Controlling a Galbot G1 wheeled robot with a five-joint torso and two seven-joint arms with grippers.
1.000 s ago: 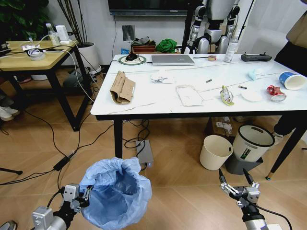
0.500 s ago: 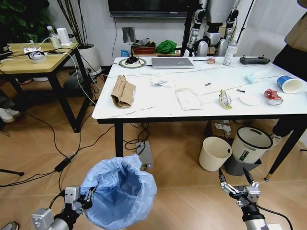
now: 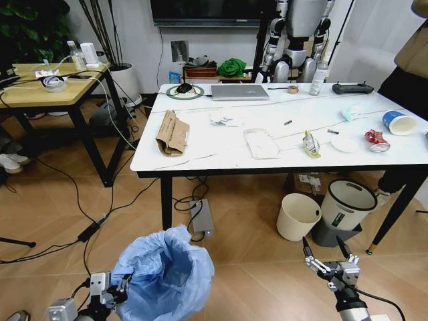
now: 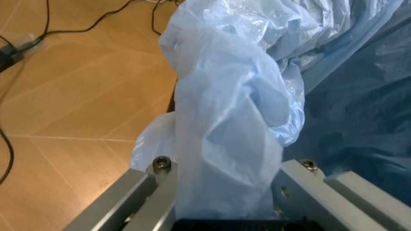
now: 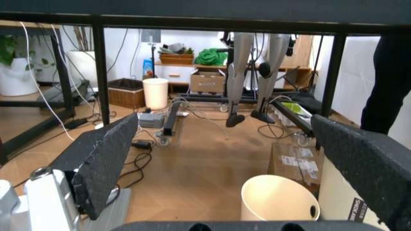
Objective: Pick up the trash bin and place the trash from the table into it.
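The trash bin (image 3: pixel 164 277), lined with a billowing light-blue bag (image 4: pixel 224 120), hangs low at the front left. My left gripper (image 3: pixel 110 287) is shut on the bag's rim, which is pinched between its fingers (image 4: pixel 128 197). On the white table (image 3: pixel 221 157) lies the trash: brown cardboard (image 3: pixel 172 132), crumpled paper (image 3: pixel 226 116), a flat white packet (image 3: pixel 261 143), a yellowish wrapper (image 3: pixel 309 144), a crushed red can (image 3: pixel 376 140) and a blue-and-white cup (image 3: pixel 397 122). My right gripper (image 3: pixel 330 257) stands open and empty near the floor at the front right, well short of the table.
Under the table's right half stand a cream bin (image 3: pixel 299 216) and a white bin with a black rim (image 3: pixel 346 204). A grey laptop (image 3: pixel 239 91) and spray bottle (image 3: pixel 320 70) sit at the table's back. A wood-topped table (image 3: pixel 47 83) stands left; cables cross the floor.
The whole head view has shifted slightly, so the camera moved. The bin and my left gripper sit a little lower in the picture, grip unchanged. My right gripper stays open.
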